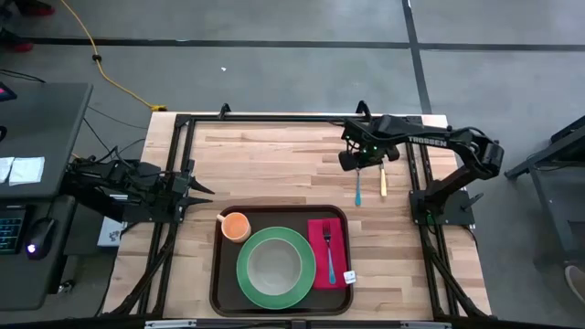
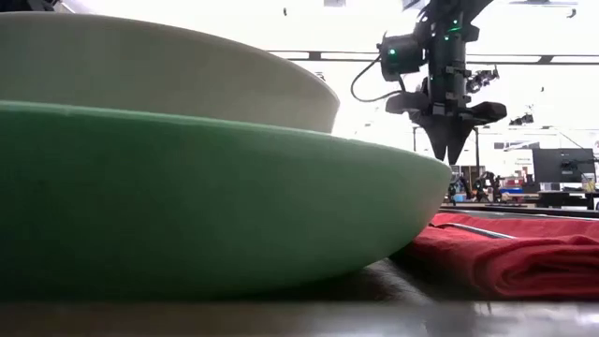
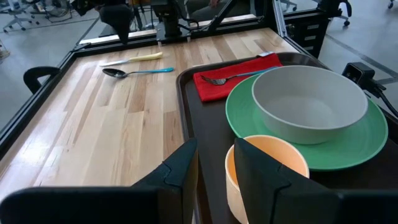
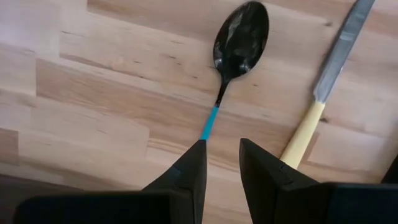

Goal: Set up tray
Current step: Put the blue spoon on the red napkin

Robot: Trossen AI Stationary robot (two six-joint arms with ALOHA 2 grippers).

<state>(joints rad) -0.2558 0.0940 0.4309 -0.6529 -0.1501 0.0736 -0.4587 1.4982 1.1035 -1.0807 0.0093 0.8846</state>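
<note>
Dark brown tray [image 1: 216,274] at the near middle of the wooden table [image 1: 274,164], long side along the table's near edge. On it: a green plate [image 1: 245,279] carrying a pale bowl [image 1: 274,263], an orange cup [image 1: 236,226] in the tray's far-left corner, and a red napkin [image 1: 322,265] on the right with a fork [image 1: 329,247] lying along it. Beyond the tray, on bare wood toward the far right — a spoon with a blue handle [image 1: 358,189] and a knife with a yellow handle [image 1: 383,180], side by side, not touching. Right gripper [image 4: 222,152] poised above the spoon's handle, pointing down, fingers [image 4: 261,165] parted only narrowly, gap empty, nothing held; seen from the low camera, hanging clear of the table. Left gripper [image 3: 214,162] at the table's left edge, level with the tray's far-left corner and aimed toward the cup, fingers [image 3: 180,168] likewise set narrowly apart with nothing between them. Black metal frame [image 1: 183,123] bordering the table top.
</note>
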